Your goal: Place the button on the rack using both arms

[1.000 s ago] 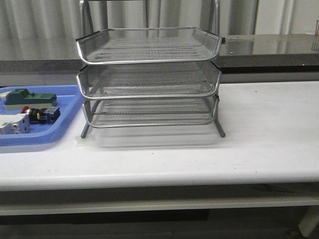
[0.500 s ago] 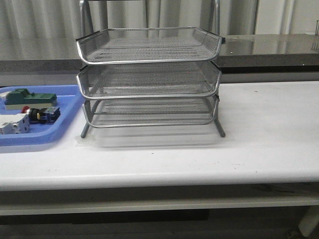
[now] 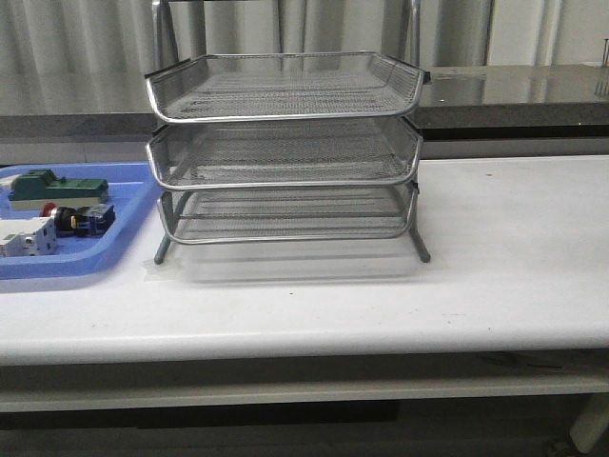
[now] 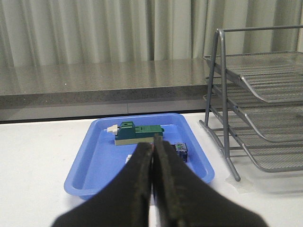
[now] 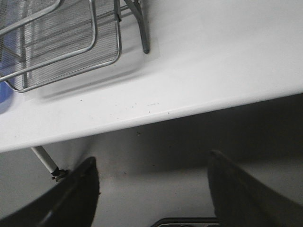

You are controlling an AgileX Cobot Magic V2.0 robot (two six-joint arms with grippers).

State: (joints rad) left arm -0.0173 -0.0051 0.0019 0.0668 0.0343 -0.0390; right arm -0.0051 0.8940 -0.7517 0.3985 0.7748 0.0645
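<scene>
White table [image 3: 514, 248]: left tool [image 4: 152, 163] closed empty, right tool [image 5: 151, 189] spread wide, empty.

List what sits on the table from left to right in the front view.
White breaker → green block → button, all three in the blue tray → rack, with bare white table beyond it.

Room and furniture, front view

The white, smooth-topped worktop [image 3: 514, 248] has a rounded front edge. A dark, glossy stone-look counter ledge [image 3: 519, 90] runs behind it, backed by pale grey pleated curtains [image 3: 86, 43], evenly lit.
</scene>
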